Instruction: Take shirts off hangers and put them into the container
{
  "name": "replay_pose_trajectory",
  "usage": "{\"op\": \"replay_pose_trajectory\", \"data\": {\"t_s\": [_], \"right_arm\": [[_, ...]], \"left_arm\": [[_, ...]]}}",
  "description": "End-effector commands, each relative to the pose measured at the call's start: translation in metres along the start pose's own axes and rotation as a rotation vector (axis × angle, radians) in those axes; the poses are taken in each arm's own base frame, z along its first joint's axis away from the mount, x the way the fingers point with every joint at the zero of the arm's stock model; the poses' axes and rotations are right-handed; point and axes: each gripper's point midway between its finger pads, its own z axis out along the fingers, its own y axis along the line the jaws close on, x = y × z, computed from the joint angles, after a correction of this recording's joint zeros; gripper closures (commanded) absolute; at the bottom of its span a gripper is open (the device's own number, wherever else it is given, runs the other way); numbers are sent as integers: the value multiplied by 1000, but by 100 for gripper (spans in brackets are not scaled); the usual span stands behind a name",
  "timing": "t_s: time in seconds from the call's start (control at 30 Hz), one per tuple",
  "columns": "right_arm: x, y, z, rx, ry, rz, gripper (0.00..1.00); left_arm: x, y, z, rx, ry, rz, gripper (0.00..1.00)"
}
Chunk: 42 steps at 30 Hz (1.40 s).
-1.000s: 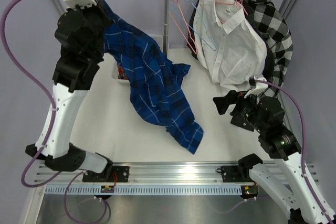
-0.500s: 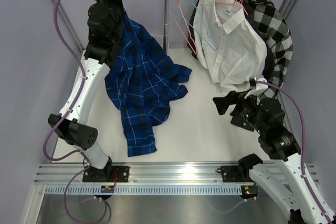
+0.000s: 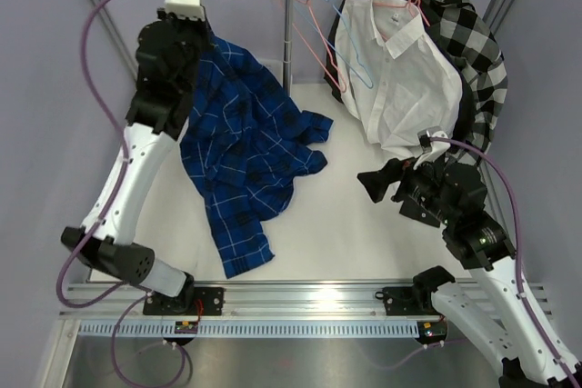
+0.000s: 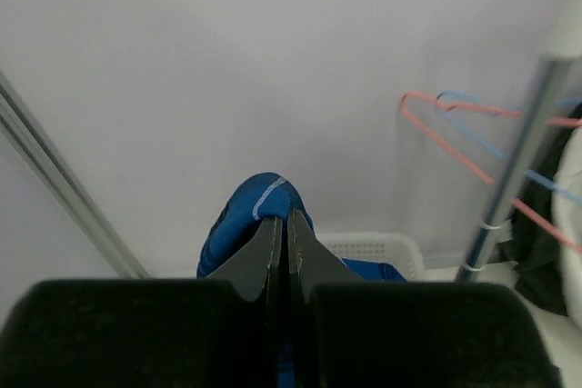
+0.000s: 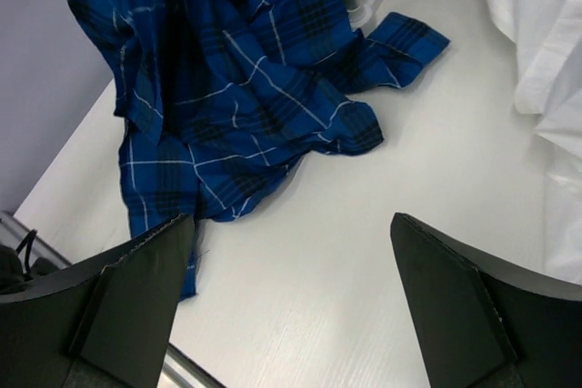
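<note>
High over the back-left corner, the left pincer [image 4: 284, 219] clamps the blue shirt [image 3: 245, 147], likely to lower it into the basket [image 4: 382, 247], while the right pincer [image 5: 289, 224] hangs agape, empty.

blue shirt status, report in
Left end effector shut on blue shirt, held high, tail on table. Right end effector open, empty. Container partly hidden behind shirt, rack pole beside it.
</note>
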Motion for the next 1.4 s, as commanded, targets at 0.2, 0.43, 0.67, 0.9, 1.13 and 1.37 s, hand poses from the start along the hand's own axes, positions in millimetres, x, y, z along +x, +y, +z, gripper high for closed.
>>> {"op": "replay_pose_trajectory", "data": {"t_s": [0.2, 0.43, 0.67, 0.9, 1.13, 1.37], "right_arm": [[-18, 33, 5, -167, 21, -46, 1], [-13, 29, 4, -152, 20, -44, 1], [-8, 24, 7, -132, 28, -45, 1], [-2, 21, 13, -131, 41, -39, 1], [-2, 22, 12, -134, 36, -40, 1], [-1, 23, 14, -147, 38, -38, 1]], "left_arm": [[-205, 17, -161, 333, -483, -114, 100], [-233, 54, -175, 179, -551, -60, 100], [-215, 49, -114, 70, -543, -35, 100], [-185, 29, -43, 13, -530, 16, 100], [-110, 2, 26, -10, -409, 66, 100], [45, -15, 75, -73, -112, 61, 100]]}}
